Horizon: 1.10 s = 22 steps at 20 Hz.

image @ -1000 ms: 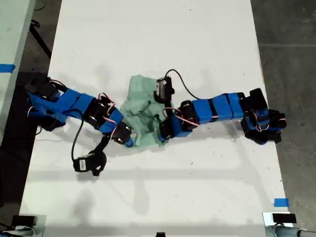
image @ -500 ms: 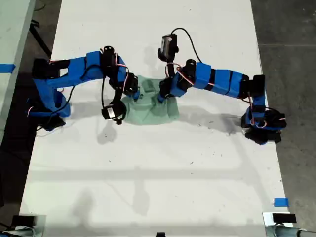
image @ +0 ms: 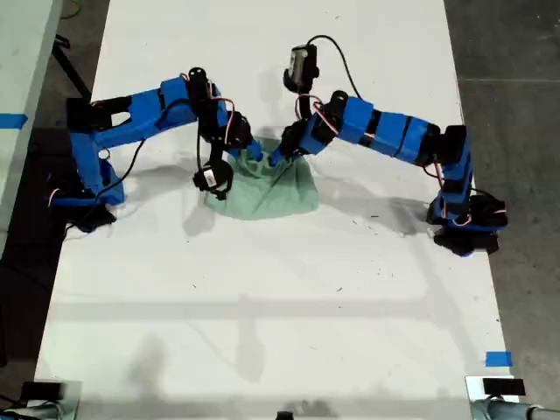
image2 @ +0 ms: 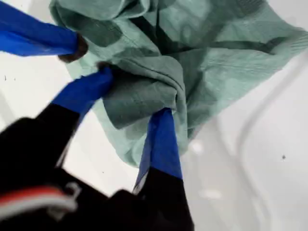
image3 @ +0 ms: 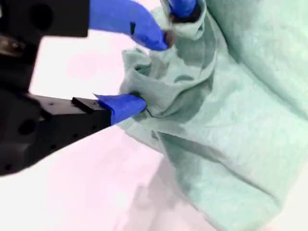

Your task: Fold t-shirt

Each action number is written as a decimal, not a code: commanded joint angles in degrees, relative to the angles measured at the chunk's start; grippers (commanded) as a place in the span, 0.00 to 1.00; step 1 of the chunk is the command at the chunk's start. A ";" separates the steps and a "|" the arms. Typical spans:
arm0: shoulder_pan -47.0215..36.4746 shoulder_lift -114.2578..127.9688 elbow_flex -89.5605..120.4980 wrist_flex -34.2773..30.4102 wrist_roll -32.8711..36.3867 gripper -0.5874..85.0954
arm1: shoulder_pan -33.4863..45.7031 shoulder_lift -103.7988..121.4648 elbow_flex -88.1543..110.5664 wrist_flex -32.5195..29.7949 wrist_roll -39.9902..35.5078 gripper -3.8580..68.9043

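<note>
Mint t-shirt (image: 273, 188), bunched, is pinched by my first tool (image2: 132, 98) and second tool (image3: 147, 72); sleeves hidden.

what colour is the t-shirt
Plain pale mint green, no print; the t-shirt shows best in the second wrist view.

This looks like a robotics lab or workshop. A long white worktop (image: 262, 332) stands on a bare grey concrete floor (image: 512, 52) that shows at three o'clock in the exterior view. Two blue arms (image: 144, 118) with loose wiring are mounted on it. Blue tape (image: 498, 359) marks a spot near five o'clock, with another strip at nine o'clock, probably on a second bench.
</note>
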 commanded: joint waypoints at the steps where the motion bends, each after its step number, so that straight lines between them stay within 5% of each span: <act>1: -5.62 10.46 0.09 -0.35 1.58 0.42 | 5.36 8.00 -1.93 2.55 -1.76 0.50; 8: -14.94 40.08 24.26 -2.81 3.43 0.38 | 15.64 33.49 18.54 7.21 -3.60 0.40; 11: -14.59 56.16 41.48 -6.86 2.72 0.23 | 14.77 47.81 34.63 6.06 -1.14 0.37; 14: -9.05 72.33 59.41 -11.16 -0.53 0.04 | 8.88 61.08 51.42 5.45 3.96 0.20; 16: -4.04 82.53 71.19 -14.15 -4.66 0.01 | 3.16 69.26 63.11 3.52 10.46 0.07; 20: 3.69 112.06 98.35 -14.50 -16.00 0.01 | -10.37 94.13 92.72 -5.10 25.05 0.04; 22: 7.29 125.95 107.84 -13.45 -19.69 0.01 | -13.62 98.35 97.73 -10.90 26.63 0.04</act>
